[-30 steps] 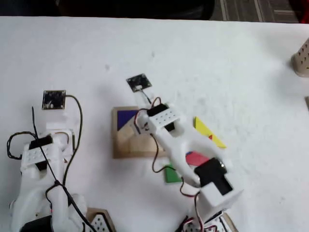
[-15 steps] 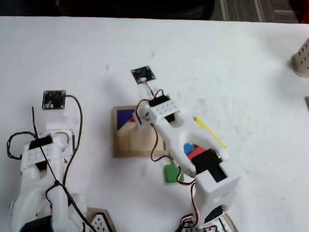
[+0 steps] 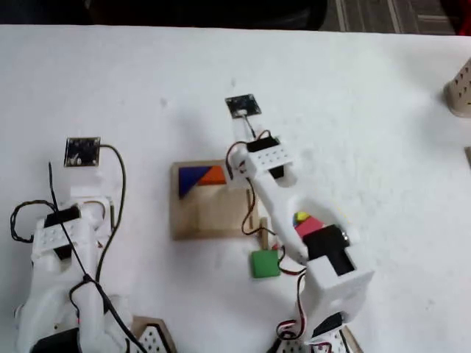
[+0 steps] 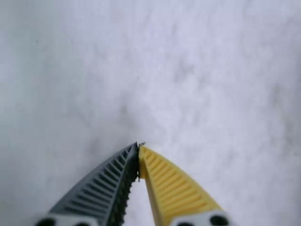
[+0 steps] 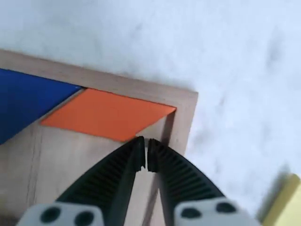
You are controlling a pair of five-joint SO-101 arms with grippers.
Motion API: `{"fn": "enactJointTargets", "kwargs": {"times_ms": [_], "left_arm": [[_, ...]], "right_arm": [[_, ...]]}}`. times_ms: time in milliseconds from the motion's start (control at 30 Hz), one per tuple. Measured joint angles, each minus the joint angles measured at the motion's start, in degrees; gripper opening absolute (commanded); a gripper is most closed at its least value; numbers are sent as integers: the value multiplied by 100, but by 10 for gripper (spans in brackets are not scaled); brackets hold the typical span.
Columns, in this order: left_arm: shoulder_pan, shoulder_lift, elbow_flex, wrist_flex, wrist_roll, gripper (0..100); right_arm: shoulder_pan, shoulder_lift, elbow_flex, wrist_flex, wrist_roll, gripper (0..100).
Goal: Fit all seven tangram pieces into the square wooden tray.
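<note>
The square wooden tray (image 3: pixel 210 213) lies mid-table. A blue triangle (image 3: pixel 193 176) and an orange parallelogram (image 3: pixel 214 174) lie side by side along its far edge. In the right wrist view, my right gripper (image 5: pixel 143 146) is shut on nothing, its tips just above the tray floor beside the orange parallelogram (image 5: pixel 108 115) and the tray's right rim (image 5: pixel 186 101). A green square (image 3: pixel 264 263) lies on the table near the tray's front right corner. A red piece (image 3: pixel 310 225) and a bit of yellow (image 3: pixel 302 218) peek out from under the right arm. My left gripper (image 4: pixel 138 147) is shut over bare table.
The left arm (image 3: pixel 62 243) sits at the front left, well away from the tray. A yellow piece's edge (image 5: pixel 282 202) lies on the table right of the tray. A tan holed object (image 3: pixel 460 92) stands at the far right edge.
The right arm swung to the right off the tray's middle, uncovering the orange parallelogram beside the blue triangle. The yellow piece is now mostly covered by the arm. The left arm stayed still.
</note>
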Motion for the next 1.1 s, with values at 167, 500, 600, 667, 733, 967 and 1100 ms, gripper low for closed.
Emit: {"fn": "enactJointTargets", "kwargs": {"times_ms": [167,500,600,667,733,967,1100], "left_arm": [[0,0,0,0,0,20],[0,0,0,0,0,20],[0,0,0,0,0,20],[0,0,0,0,0,20],[0,0,0,0,0,20],[0,0,0,0,0,20],[0,0,0,0,0,20]], "right_arm": [[-79,53,0,-360,0,18],[-70,-132,0,185,0,18],[132,-712,0,905,0,18],[325,-1178,88,1275,0,18],[536,-1653,343,1424,0,18],[747,-2980,1635,1310,0,18],[835,-3270,2242,1257,35,18]]}}
